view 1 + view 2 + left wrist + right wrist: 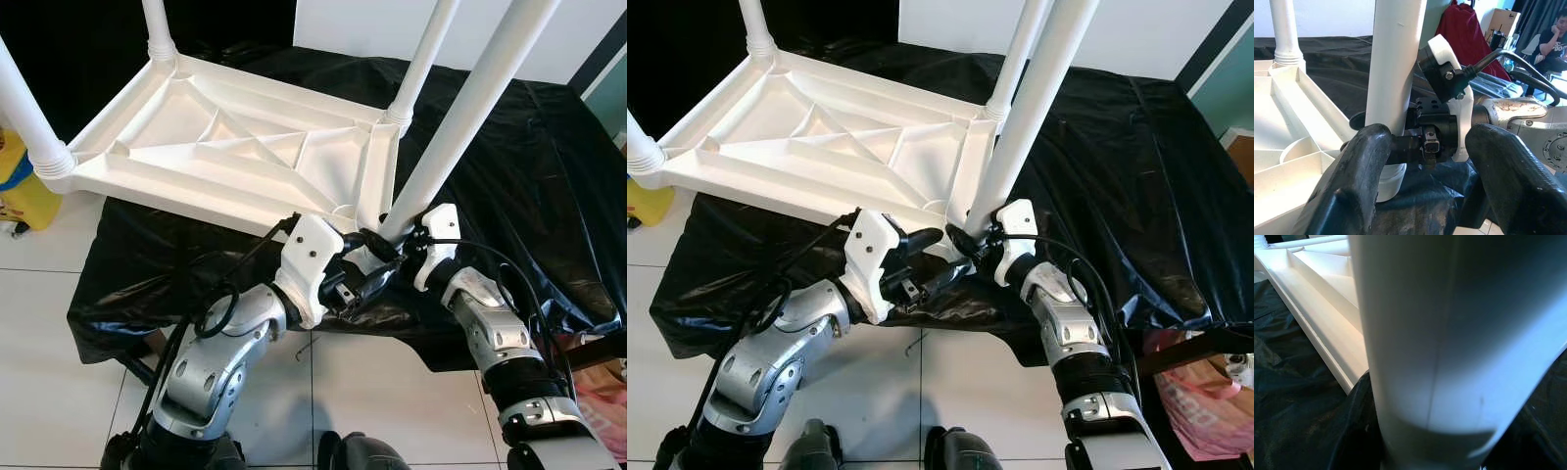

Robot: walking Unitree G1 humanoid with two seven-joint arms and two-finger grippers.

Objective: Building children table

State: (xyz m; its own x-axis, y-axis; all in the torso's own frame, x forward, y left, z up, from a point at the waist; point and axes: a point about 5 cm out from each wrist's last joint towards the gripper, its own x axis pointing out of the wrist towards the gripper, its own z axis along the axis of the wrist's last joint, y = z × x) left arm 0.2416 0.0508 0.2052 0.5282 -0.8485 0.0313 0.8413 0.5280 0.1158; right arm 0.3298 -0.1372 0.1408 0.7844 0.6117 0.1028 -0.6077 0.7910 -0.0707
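Table top [235,147] lies upside down; right claw [384,245] grips near leg [470,117].

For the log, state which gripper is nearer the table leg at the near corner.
Right. The right gripper is clamped around the base of the near leg; the left gripper sits open just beside it, not touching.

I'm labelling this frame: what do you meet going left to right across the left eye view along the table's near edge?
Yellow container → near-left table leg → upturned white tabletop → left gripper → leg being fitted → right gripper → black sheet.
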